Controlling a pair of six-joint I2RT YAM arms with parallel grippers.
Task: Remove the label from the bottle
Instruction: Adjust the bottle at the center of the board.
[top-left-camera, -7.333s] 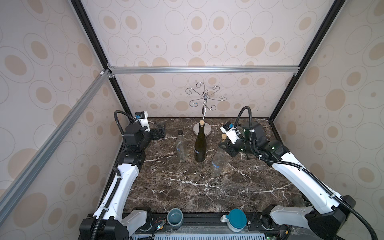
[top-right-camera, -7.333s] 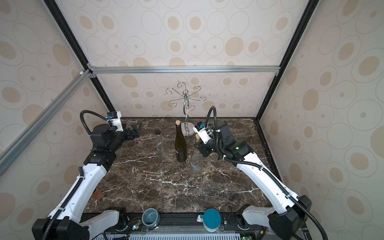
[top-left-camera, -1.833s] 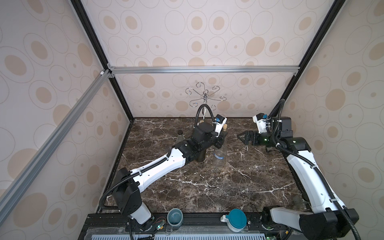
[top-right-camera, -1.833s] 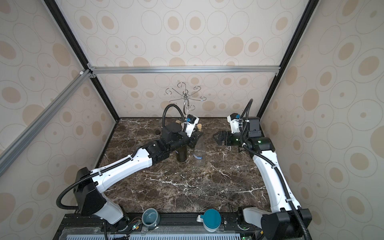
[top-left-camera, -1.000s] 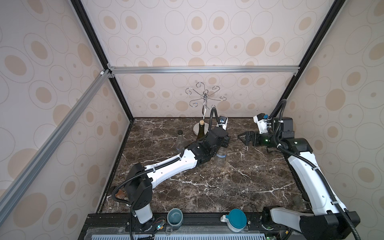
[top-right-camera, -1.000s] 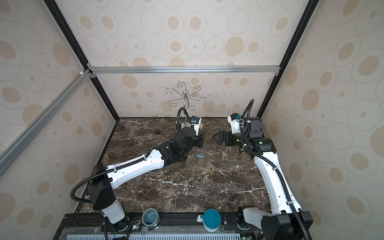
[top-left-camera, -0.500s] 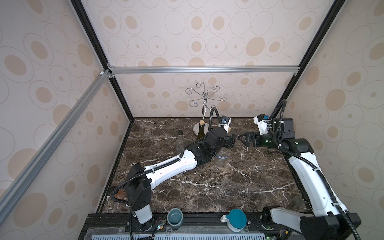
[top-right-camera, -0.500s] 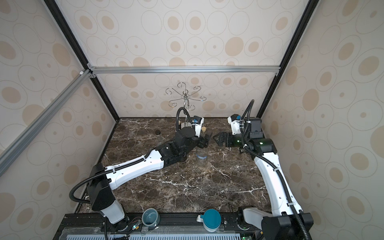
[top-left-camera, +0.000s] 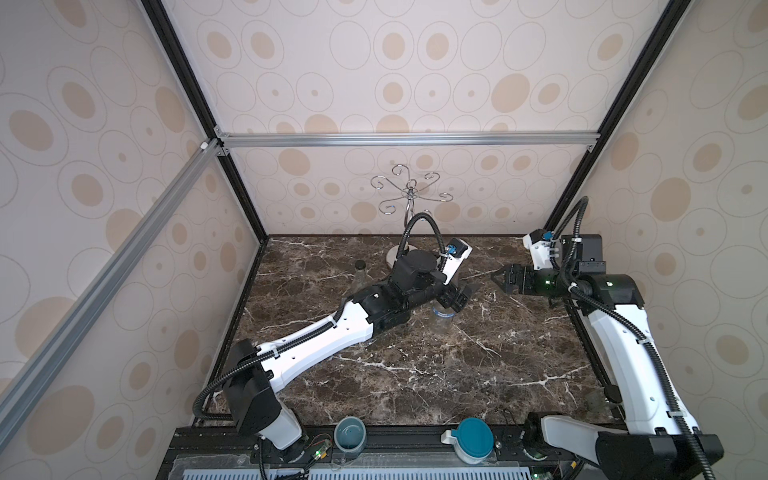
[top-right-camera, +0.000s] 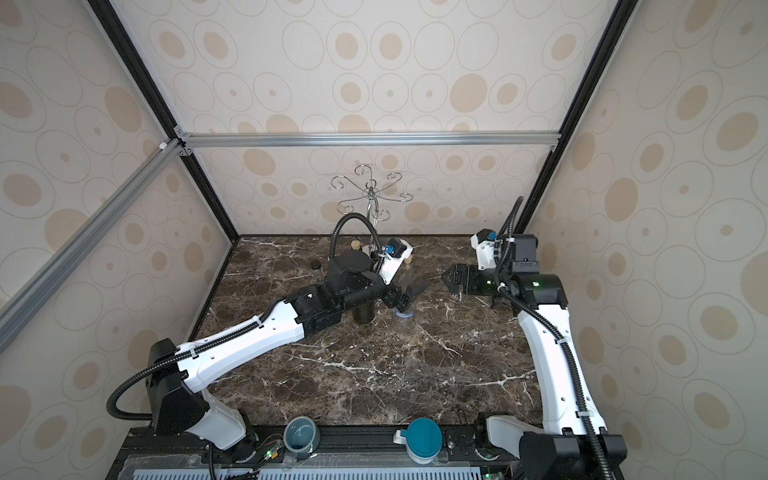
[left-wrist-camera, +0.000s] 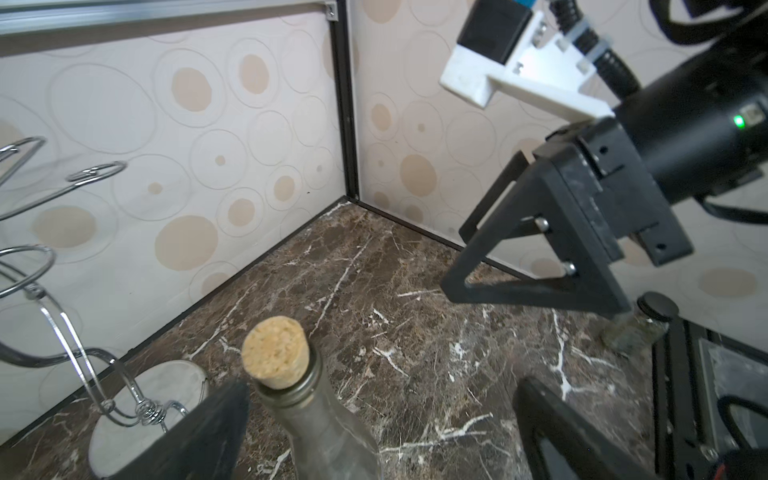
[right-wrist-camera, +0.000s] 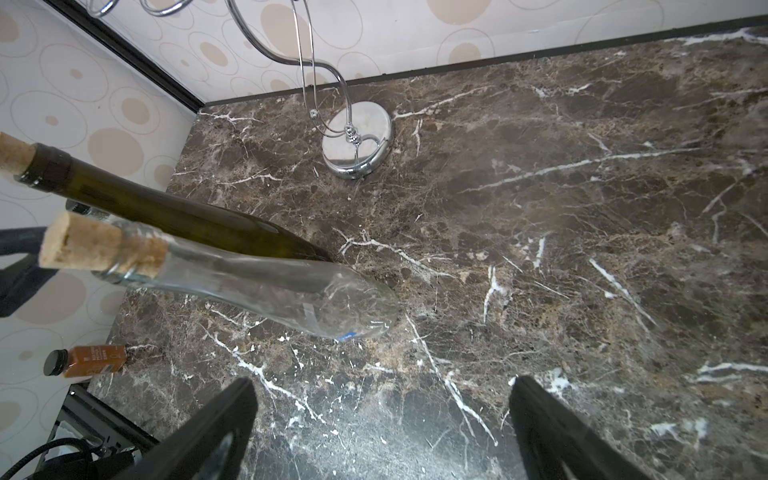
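Two claws gape wide, neither holding anything. In both top views the left claw (top-left-camera: 459, 296) (top-right-camera: 405, 297) sits with a finger on either side of the corked neck of the clear bottle (top-left-camera: 442, 319) (top-right-camera: 403, 323). The bottle stands upright just off the worktop's (top-left-camera: 415, 374) centre, toward 1 o'clock. The right claw (top-left-camera: 500, 277) hovers apart at the bottle's 2 o'clock. A dark green bottle (top-right-camera: 362, 312) stands just beside it at 9 o'clock.

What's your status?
Left gripper open, straddling clear bottle neck. Right gripper open, empty, standing off. Bottle upright, corked. Green bottle close beside it.
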